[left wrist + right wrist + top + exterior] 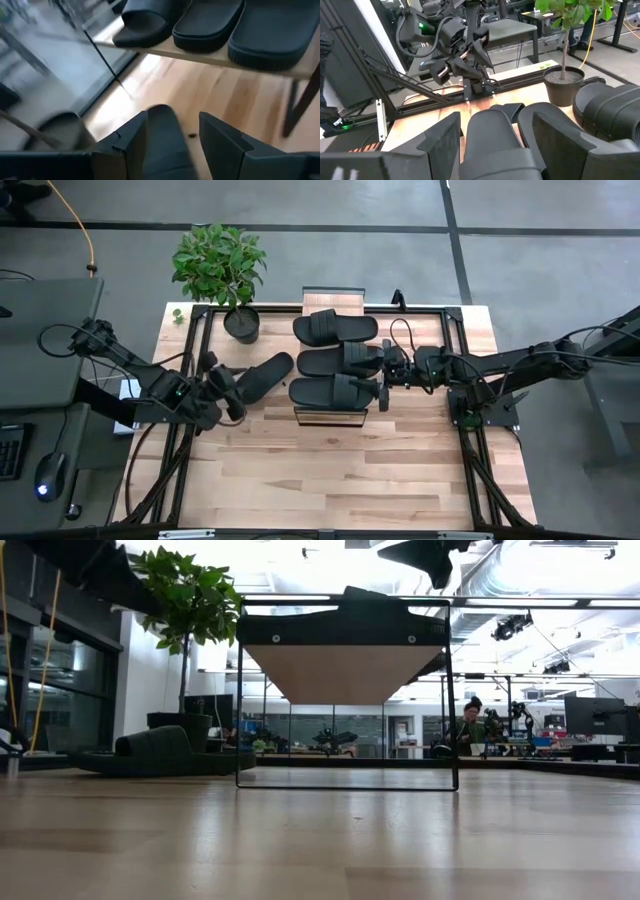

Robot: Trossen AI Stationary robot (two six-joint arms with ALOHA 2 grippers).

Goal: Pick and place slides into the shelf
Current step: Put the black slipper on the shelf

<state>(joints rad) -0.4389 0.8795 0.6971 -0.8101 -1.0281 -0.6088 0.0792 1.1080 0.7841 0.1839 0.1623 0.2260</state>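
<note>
Three black slides (335, 327), (340, 360), (335, 391) lie side by side on the light-wood shelf (325, 301) at the table's middle; the left wrist view shows their ends (207, 25) overhanging the plank (210, 56). A fourth slide (265, 375) is left of the shelf, with my left gripper (238, 388) part open above it. My right gripper (384, 380) stands open at the shelf's right side, by the ends of the middle and near slides. In the right wrist view its fingers (490, 116) frame the near slide (490, 137) without plain contact. My left gripper has the fourth slide well below its two fingers. It comes slanting from the table's left, pointing slightly down, with the fingers above the slide. The slide sticks out past the fingertips toward the shelf, lying flat on the table. The fingers do not touch it.
A potted plant (222, 265) in a dark pot (241, 323) stands at the table's far left, close to the shelf. Dark frame rails (462, 360) run along the table's sides. Bare tabletop (330, 480) lies toward the near edge. A person (470, 725) sits far behind.
</note>
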